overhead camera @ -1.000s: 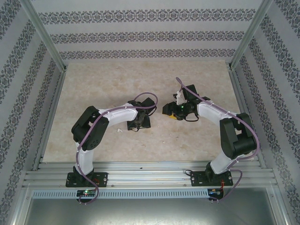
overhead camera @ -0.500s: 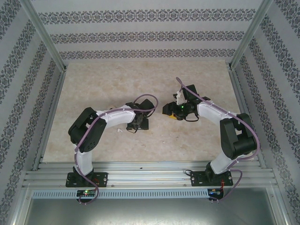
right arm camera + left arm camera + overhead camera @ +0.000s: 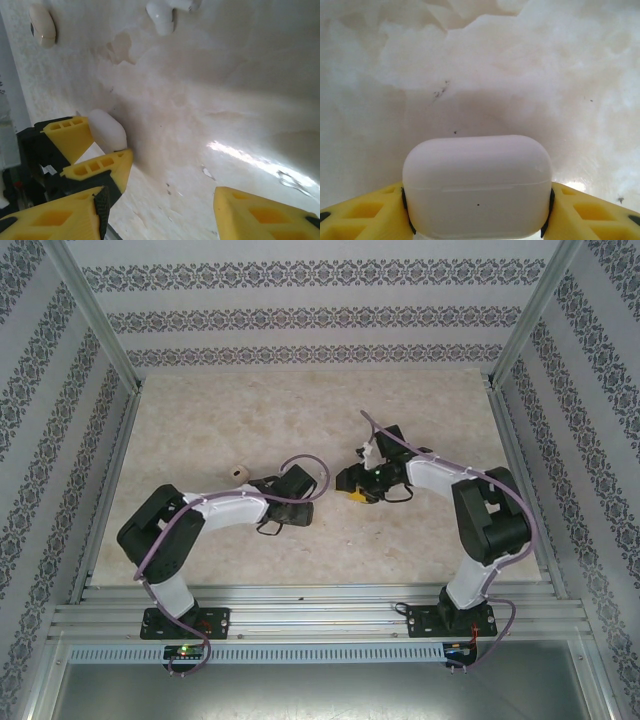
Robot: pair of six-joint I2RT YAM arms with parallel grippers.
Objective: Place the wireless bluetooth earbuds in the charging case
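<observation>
Beige marbled bench [image 3: 200, 430], floral-striped paper walls [image 3: 300, 320] around it. Near bench centre, left end effector [image 3: 476, 200] clamps glossy white pebble-shaped plastic charging case [image 3: 476, 170]. Open and empty: right end effector [image 3: 160, 200]. Beyond it, small white plastic earbud [image 3: 161, 20] on bench.

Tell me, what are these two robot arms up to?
The left gripper has the white charging case pinched between its yellow fingers, and the case's lid is shut. The right gripper hovers close beside it, open and empty. A white earbud lies loose on the marbled table a little way off, not yet in the case.
</observation>
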